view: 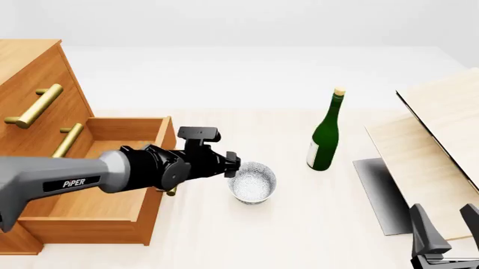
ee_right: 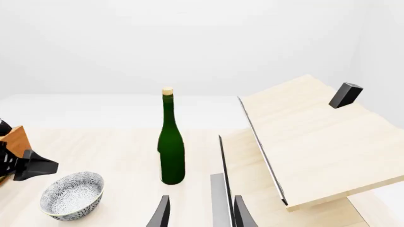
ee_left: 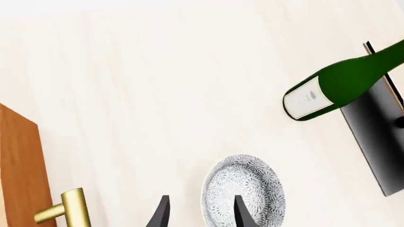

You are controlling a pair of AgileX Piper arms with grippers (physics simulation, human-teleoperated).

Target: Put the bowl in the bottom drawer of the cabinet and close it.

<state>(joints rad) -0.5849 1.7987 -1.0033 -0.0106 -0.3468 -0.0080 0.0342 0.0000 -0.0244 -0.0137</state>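
The white, grey-speckled bowl stands on the table just right of the cabinet. The bottom drawer is pulled out, and its open box lies under my left arm. My left gripper is open at the bowl's far-left rim. In the left wrist view the left gripper has one finger over the bowl and the other outside the rim. At the front right my right gripper is open and holds nothing. In the right wrist view the bowl sits at the left of the right gripper.
A green bottle stands upright right of the bowl. Pale wooden boards over a dark panel fill the right side. The two upper drawers are shut, with brass handles. The bottom drawer's brass handle is near the left fingers.
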